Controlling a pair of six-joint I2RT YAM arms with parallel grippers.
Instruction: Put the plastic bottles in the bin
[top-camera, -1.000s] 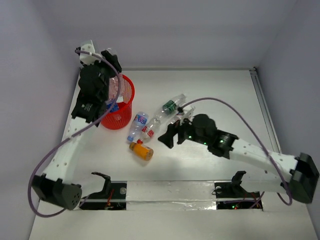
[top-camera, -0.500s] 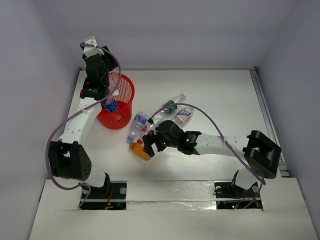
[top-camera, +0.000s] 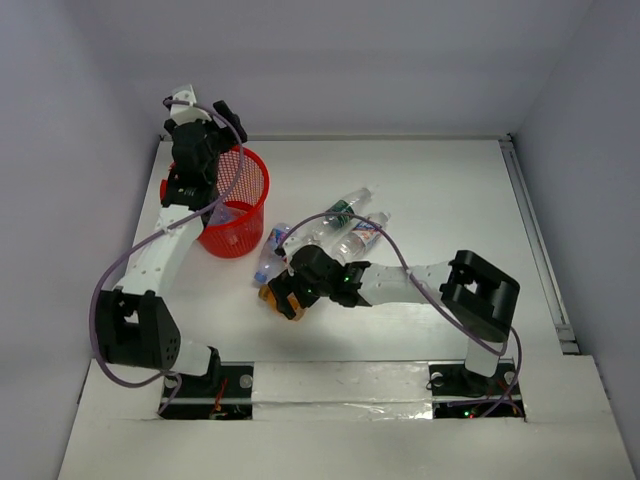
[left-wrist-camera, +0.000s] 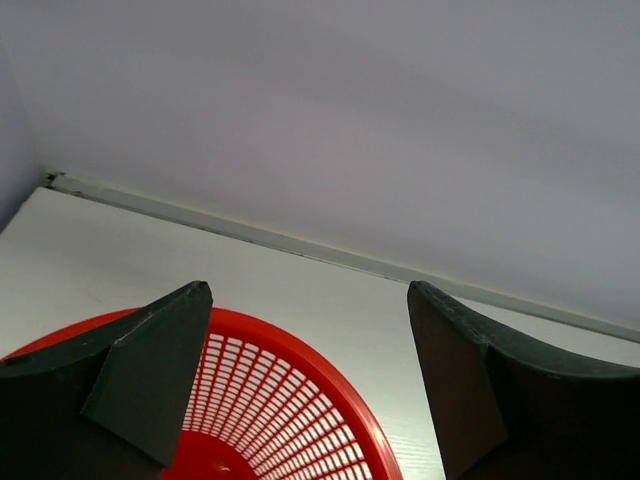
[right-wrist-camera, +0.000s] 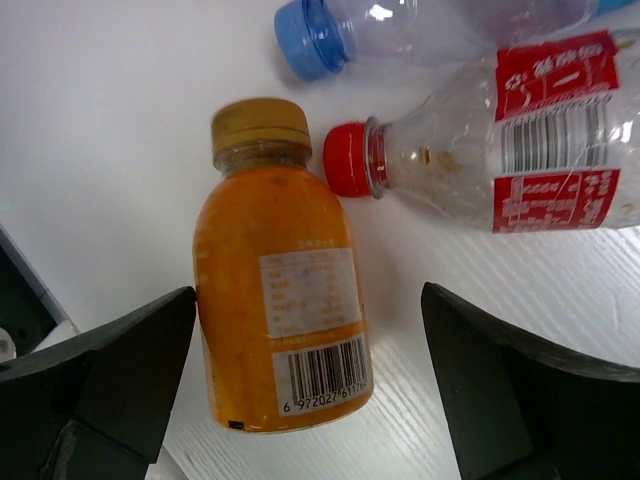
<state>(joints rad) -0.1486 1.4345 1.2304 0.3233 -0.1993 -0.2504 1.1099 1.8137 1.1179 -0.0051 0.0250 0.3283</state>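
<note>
The white tabletop (top-camera: 440, 180) carries a red bin (top-camera: 238, 240) upright near its far left corner and, mid-table, bottles lying close together: orange bottle (right-wrist-camera: 285, 300), red-label bottle (right-wrist-camera: 520, 150), blue-cap bottle (right-wrist-camera: 330, 30), and green-label bottle (top-camera: 340, 212) behind.

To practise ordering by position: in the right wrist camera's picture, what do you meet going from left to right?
A dark gripper finger, the orange bottle, then the red-capped bottle. The blue-capped bottle stretches above both, so it is left out.
</note>
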